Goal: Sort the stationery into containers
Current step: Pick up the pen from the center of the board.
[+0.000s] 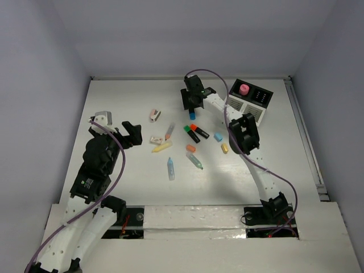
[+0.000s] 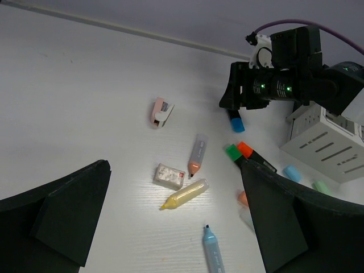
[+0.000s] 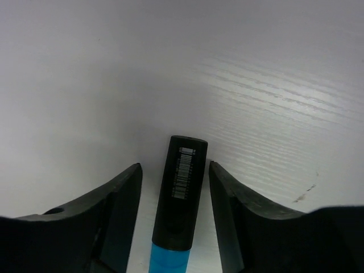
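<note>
My right gripper [image 1: 192,106] is open at the far middle of the table, its jaws down on either side of a black highlighter with a blue cap [image 3: 181,187], with a gap on each side. The blue cap [image 1: 192,115] shows below the gripper and in the left wrist view [image 2: 236,124]. My left gripper [image 1: 116,126] is open and empty at the left, above the table [image 2: 176,227]. Green-capped [image 1: 191,133] and orange-capped [image 1: 199,131] highlighters, a yellow pen [image 2: 185,194], a blue pen [image 2: 211,247] and a grey orange-tipped pen [image 2: 197,154] lie mid-table. The white slatted box [image 1: 244,109] joins a black box [image 1: 260,95] holding a pink-capped bottle [image 1: 244,89].
A pink-and-white piece [image 1: 154,115] and a white eraser [image 2: 169,176] lie left of the pens. Blue [image 1: 218,136], yellow [image 1: 224,148] and orange [image 1: 190,148] chunks and a pale green pen [image 1: 195,161] lie near the right arm's elbow [image 1: 243,133]. Walls close the table's sides.
</note>
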Controlling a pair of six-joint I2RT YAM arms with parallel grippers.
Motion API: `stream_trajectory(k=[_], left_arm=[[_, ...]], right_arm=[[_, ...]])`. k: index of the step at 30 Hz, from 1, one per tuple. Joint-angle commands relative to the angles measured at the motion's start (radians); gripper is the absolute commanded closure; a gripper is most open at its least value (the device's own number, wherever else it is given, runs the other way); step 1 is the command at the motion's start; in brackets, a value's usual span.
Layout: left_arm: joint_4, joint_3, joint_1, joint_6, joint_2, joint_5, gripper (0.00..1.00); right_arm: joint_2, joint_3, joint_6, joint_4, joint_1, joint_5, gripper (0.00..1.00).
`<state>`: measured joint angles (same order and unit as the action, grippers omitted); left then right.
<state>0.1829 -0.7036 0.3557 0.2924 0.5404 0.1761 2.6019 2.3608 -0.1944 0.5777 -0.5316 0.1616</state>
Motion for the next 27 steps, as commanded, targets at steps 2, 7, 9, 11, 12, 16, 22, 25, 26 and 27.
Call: stream_trajectory(k=[2,7,9,11,12,16,22,25,26,27], left_arm=[[-0.049,-0.022,0.009,-0.013,-0.008,-0.010,0.01],[-0.051,-0.022,0.009,-0.013,-0.008,-0.010,0.01],[-0.051,-0.022,0.009,-0.013,-0.010,-0.010,0.01],[-0.051,-0.022,0.009,-0.013,-0.011,-0.012,0.01],[-0.053,-0.022,0.009,-0.013,-0.011,-0.013,0.01],[-0.054,-0.022,0.009,-0.013,-0.010,-0.015,0.01],[-0.056,-0.022,0.009,-0.021,-0.005,-0.023,0.01],[-0.056,-0.022,0.009,-0.024,-0.007,-0.030,0.01],[-0.054,-0.023,0.009,-0.025,-0.008,-0.032,0.01],[-0.054,-0.023,0.009,-0.027,-0.010,-0.035,0.01]], right_arm=[[0.041,0.054,0.023,0.036,-0.005,0.010,0.48],[0.041,0.044,0.049,0.051,-0.015,0.026,0.67],[0.046,0.055,0.059,0.066,-0.024,0.038,0.77],[0.049,0.075,0.082,0.065,-0.024,0.044,0.85],[0.052,0.083,0.091,0.060,-0.024,0.042,0.87],[0.014,0.086,0.118,-0.048,-0.024,-0.002,0.97],[-0.191,0.023,0.093,-0.311,-0.024,-0.062,1.00],[-0.297,-0.064,0.096,-0.406,-0.024,-0.019,1.00],[-0.378,-0.099,0.099,-0.445,-0.015,-0.004,1.00],[-0.425,-0.142,0.105,-0.467,-0.002,0.036,1.00]])
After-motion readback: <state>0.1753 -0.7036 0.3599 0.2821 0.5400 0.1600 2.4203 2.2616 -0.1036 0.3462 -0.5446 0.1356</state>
